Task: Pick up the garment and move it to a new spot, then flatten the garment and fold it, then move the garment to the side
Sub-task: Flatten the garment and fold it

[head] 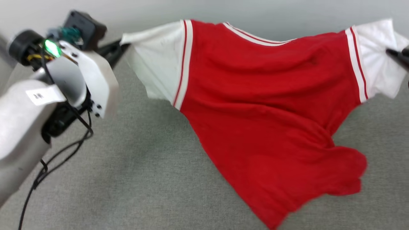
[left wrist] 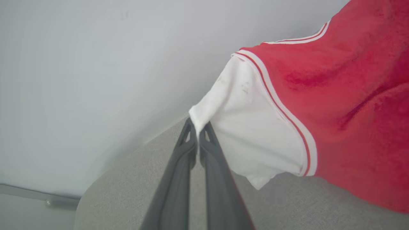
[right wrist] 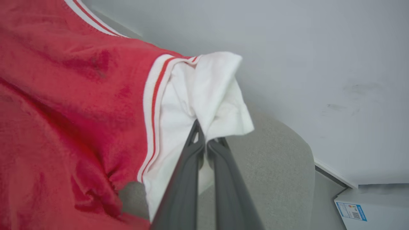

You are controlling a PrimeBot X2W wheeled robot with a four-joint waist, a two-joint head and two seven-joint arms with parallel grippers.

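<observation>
— What do the grippers have?

— My left gripper [left wrist: 198, 129] is pressed together, pinching the tip of one white sleeve [left wrist: 252, 134]. My right gripper [right wrist: 205, 135] is clamped on the other sleeve [right wrist: 198, 92].

— And the garment?

— The garment [head: 255, 95] hangs stretched between them over the grey table [head: 127, 166]. Its red body sags and its hem bunches low on my right.

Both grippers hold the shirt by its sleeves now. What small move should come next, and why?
Probably lower both arms together, keeping the shirt spread. The left gripper and right gripper each pinch a white sleeve, and the red body hangs slack over the grey surface, so laying it down should flatten it.
</observation>
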